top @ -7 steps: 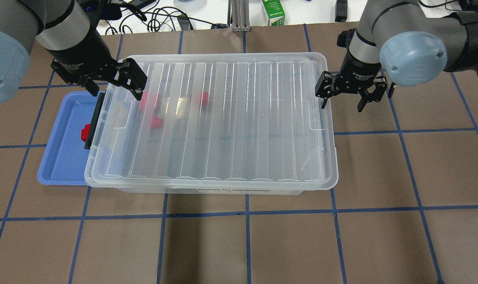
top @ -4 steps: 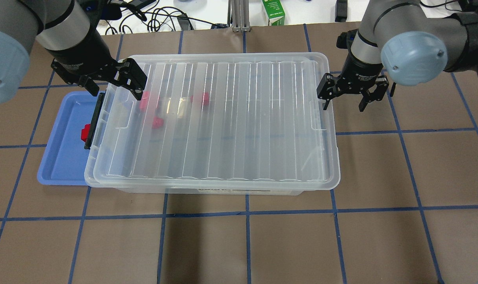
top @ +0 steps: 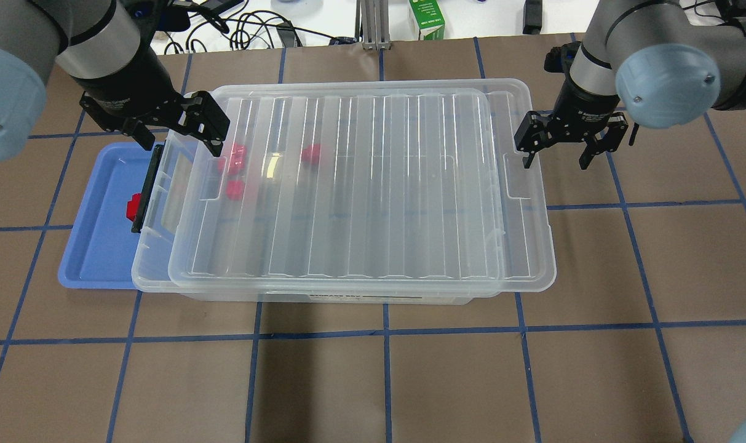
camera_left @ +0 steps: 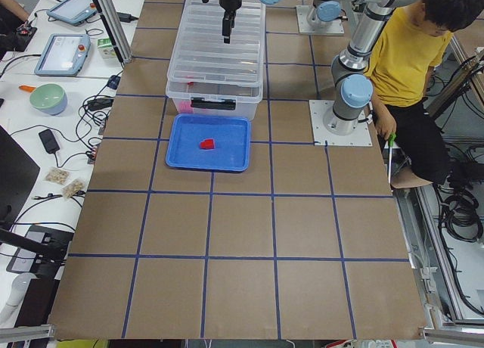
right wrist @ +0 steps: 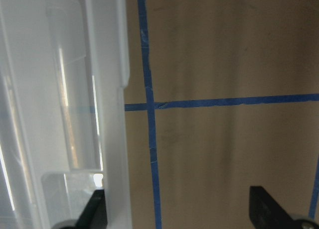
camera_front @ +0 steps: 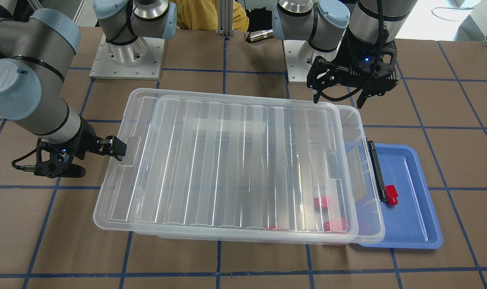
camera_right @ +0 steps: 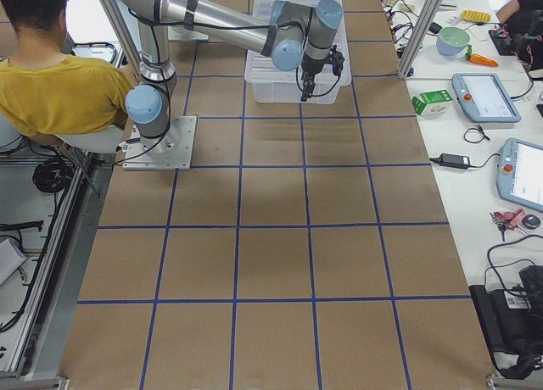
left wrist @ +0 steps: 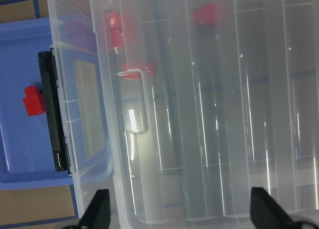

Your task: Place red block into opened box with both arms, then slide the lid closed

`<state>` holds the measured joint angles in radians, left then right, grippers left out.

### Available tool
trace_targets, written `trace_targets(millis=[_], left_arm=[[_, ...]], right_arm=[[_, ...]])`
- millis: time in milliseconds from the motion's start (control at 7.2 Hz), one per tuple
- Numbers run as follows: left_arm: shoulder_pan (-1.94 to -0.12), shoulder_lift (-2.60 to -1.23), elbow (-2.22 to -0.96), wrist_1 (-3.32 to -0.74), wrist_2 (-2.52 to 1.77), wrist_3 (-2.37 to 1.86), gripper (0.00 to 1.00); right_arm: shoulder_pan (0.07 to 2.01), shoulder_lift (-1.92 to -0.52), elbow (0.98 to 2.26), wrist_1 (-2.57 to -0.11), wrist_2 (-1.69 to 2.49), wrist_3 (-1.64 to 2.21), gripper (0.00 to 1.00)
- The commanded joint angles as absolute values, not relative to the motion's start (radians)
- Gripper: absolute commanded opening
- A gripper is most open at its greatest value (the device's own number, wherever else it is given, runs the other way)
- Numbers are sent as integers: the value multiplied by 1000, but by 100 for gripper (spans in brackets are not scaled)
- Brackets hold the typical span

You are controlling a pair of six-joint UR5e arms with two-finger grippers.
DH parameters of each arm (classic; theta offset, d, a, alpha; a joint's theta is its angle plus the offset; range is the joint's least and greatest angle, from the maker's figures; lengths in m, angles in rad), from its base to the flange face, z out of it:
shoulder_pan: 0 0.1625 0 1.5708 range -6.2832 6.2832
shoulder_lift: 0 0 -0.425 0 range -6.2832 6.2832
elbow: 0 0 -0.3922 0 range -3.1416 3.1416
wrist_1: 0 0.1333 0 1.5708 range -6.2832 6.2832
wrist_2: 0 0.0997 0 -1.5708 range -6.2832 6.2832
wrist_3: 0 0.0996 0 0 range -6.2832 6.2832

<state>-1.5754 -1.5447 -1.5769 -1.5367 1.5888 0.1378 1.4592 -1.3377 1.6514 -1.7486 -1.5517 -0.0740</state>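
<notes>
- While the box (top: 152,271) is sitting between both grippers, its lid (top: 360,184) is lying offset toward the right gripper (top: 555,165), whose spread fingers are straddling its edge.
- Left gripper (top: 182,146) is hovering, fingers spread, above the box's uncovered end.
- Three red blocks (top: 233,187) are lying inside, beside those fingers.

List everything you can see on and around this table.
box: one, clear, centre of the table.
lid: one, clear, on the box, shifted toward its right end.
tray: one, blue, at the box's left end.
red blocks: four; three inside the box, one on the tray.
carton: one, green, beyond the table.
person: one, yellow shirt, beside the table.
left tool: one, black, open, above the box's left end.
right tool: one, black, open, at the lid's right end.
</notes>
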Motion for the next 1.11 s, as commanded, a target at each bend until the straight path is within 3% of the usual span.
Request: trace_targets(millis=[0, 972], left_arm=[[-1575, -1545, -1577, -1536, 1589, 137, 100], [-1575, -1545, -1577, -1536, 1589, 138, 100]], right_arm=[[1413, -1338, 1644, -1749, -1563, -127, 100], [1287, -1339, 1638, -1749, -1598, -277, 100]])
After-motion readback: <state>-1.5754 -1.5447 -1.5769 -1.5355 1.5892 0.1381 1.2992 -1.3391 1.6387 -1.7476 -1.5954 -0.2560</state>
